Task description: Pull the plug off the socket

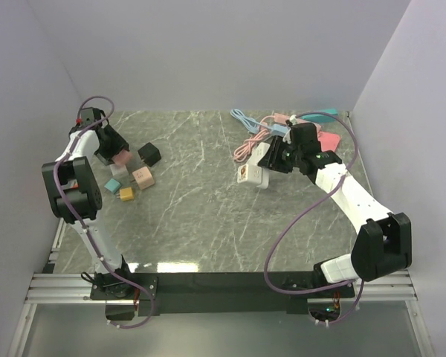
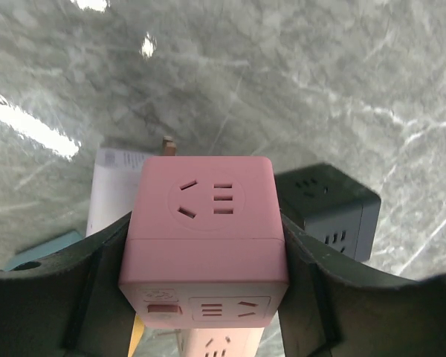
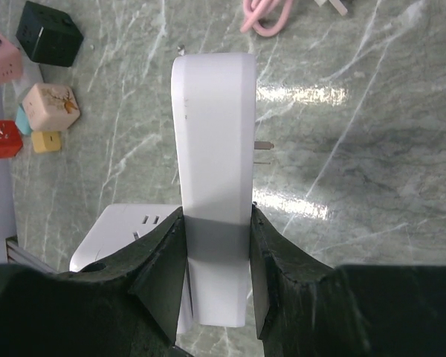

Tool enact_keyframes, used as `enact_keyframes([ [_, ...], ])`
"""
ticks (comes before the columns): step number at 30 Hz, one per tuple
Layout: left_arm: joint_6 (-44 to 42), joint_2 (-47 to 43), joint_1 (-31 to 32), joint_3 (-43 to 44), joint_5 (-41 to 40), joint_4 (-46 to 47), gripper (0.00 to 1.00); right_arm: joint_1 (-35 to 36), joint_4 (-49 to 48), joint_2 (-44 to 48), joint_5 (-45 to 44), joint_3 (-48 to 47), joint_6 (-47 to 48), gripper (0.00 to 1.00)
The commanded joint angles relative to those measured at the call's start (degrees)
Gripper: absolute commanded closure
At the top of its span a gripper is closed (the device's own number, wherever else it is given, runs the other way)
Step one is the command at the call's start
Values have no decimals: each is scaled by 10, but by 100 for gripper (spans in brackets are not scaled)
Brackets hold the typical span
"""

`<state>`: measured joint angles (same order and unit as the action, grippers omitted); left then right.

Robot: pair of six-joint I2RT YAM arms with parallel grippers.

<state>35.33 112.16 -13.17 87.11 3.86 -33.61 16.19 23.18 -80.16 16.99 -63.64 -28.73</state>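
My right gripper (image 3: 215, 238) is shut on a flat white plug (image 3: 212, 149) and holds it upright above the table. Its two metal prongs (image 3: 262, 152) stick out bare to the right. A white socket block (image 3: 126, 230) is held up in the air with the plug, joined to it just behind and to the left; in the top view the socket block (image 1: 251, 175) hangs beside my right gripper (image 1: 279, 158). My left gripper (image 2: 204, 245) is shut on a pink socket cube (image 2: 204, 216), at the far left in the top view (image 1: 120, 158). A brass prong (image 2: 167, 143) shows behind the cube's top edge.
Around the left gripper lie a black cube (image 1: 149, 155), a peach cube (image 1: 142, 177), a teal piece (image 1: 113, 186) and a yellow piece (image 1: 126, 194). Pink cable (image 1: 249, 145) and blue cable (image 1: 245, 119) lie coiled at the back right. Walls close in on three sides.
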Motion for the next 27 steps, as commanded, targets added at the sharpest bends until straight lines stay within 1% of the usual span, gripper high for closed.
enact_keyframes([
  [1, -6, 24, -2, 33, -36, -13, 71, -3, -11, 18, 7, -25, -4, 100],
  [2, -6, 25, -2, 35, -37, -14, 62, -2, -11, 18, 6, -26, -4, 100],
  [3, -5, 22, -2, 33, -37, -13, 43, -3, -11, 18, 6, -27, -4, 100],
  [4, -4, 18, -2, 32, -37, -10, 34, -3, -11, 17, 6, -28, -4, 100],
  [5, 0, 12, -2, 25, -37, -7, 20, -3, -10, 16, 6, -31, -4, 100],
  [8, 0, -16, -2, 13, -27, 2, 1, -2, -6, 8, 7, -42, -2, 100],
  [14, -6, -77, 15, 2, 8, -1, 1, -1, -2, -18, 14, -62, -1, 100],
  [16, -17, -99, 43, -1, 24, -6, 1, 2, -1, -26, 14, -66, -3, 100],
  [18, -38, -119, 74, -7, 74, 0, 1, 4, 3, -32, 9, -72, -4, 100],
  [19, -47, -122, 115, -11, 96, 6, 1, 9, 5, -41, 3, -76, -3, 100],
  [20, -61, -125, 133, -8, 132, 6, 0, 17, 13, -46, -7, -83, -2, 100],
  [21, -68, -125, 165, -6, 150, 8, 1, 21, 17, -52, -10, -85, -3, 100],
  [22, -72, -128, 214, -7, 170, 17, 1, 24, 19, -61, -11, -87, -4, 100],
  [23, -76, -130, 237, -12, 190, 28, 1, 31, 20, -66, -11, -90, -9, 100],
  [24, -74, -135, 258, -15, 220, 55, 1, 35, 23, -70, -16, -93, -11, 100],
  [25, -66, -139, 294, -20, 247, 79, 1, 38, 27, -81, -17, -97, -14, 100],
  [27, -51, -146, 334, -39, 295, 116, 1, 45, 25, -94, -14, -99, -23, 100],
])
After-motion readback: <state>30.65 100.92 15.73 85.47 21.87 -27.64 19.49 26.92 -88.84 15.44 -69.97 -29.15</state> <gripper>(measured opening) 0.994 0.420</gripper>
